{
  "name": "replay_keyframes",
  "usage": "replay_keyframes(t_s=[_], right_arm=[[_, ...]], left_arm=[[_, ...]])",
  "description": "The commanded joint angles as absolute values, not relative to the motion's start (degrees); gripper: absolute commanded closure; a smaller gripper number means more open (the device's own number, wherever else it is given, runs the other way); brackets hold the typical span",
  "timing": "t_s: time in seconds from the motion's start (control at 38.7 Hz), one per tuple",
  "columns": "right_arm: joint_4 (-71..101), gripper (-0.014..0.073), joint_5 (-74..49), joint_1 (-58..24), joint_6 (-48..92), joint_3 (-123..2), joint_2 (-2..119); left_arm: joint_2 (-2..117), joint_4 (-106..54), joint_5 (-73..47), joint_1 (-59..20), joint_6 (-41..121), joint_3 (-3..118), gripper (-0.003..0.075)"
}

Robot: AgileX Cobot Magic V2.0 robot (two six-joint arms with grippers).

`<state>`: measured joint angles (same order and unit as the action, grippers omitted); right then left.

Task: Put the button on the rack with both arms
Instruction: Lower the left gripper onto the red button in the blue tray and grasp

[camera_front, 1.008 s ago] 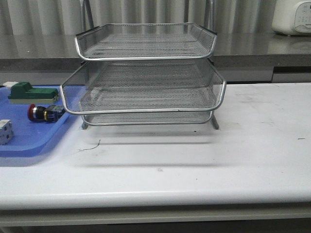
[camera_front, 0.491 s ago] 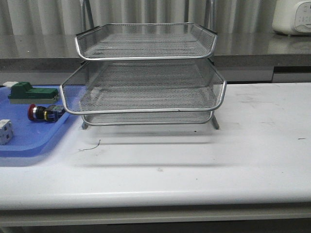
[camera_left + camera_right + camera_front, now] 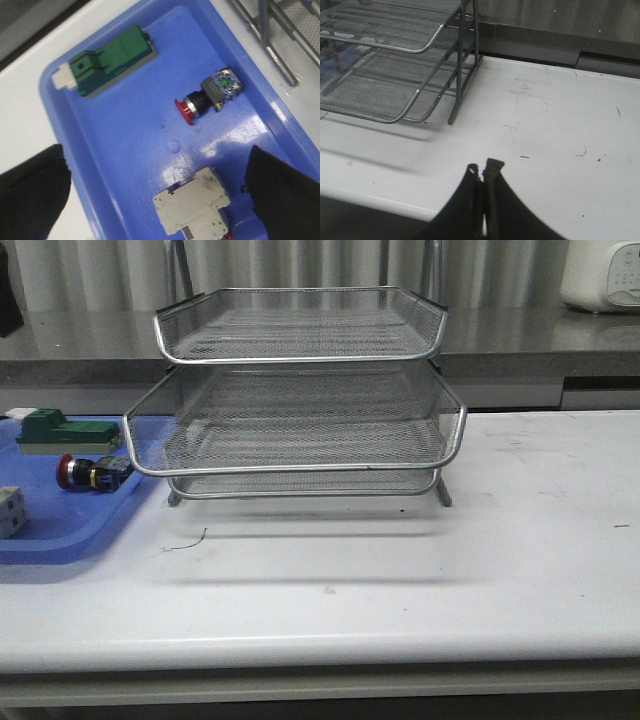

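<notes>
A white worktop carries a three-tier silver wire-mesh rack toward its back edge, near the middle. At the worktop's left edge sits a flat blue plastic tray, just beside the rack's left side. The button, red head pointing left, lies on its side in the tray, between a green block toward the back and a white cube toward the front, apart from both. The left gripper hangs above the tray, its two black fingers spread wide apart and holding nothing. The right gripper hovers over the bare worktop to the right of the rack, its fingertips pressed together and empty.
</notes>
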<state>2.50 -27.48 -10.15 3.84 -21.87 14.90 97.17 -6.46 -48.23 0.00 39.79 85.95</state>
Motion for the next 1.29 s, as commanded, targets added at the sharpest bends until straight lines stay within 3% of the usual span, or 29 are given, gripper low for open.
replay_keyframes(t_s=[0.0, 0.21, 0.57, 1.27], right_arm=[[2.58, 0.0655, -22.9, -10.34, 3.91, -23.29, 15.44], [2.58, 0.0655, -22.9, -10.34, 3.91, -23.29, 15.44], [2.58, 0.0655, -22.9, -10.34, 3.91, -23.29, 15.44], [2.58, 0.0655, -22.95, -10.34, 3.91, -23.29, 15.44]], left_arm=[[100.14, -11.73, -50.75, -0.17, 45.93, 91.44, 0.0048], [109.74, -12.07, -56.39, -0.85, 51.82, 98.88, 0.0048], [120.56, -9.99, -54.14, -4.44, 52.72, 105.87, 0.0048], [124.78, -7.71, -49.84, -5.46, 52.72, 106.53, 0.0048]])
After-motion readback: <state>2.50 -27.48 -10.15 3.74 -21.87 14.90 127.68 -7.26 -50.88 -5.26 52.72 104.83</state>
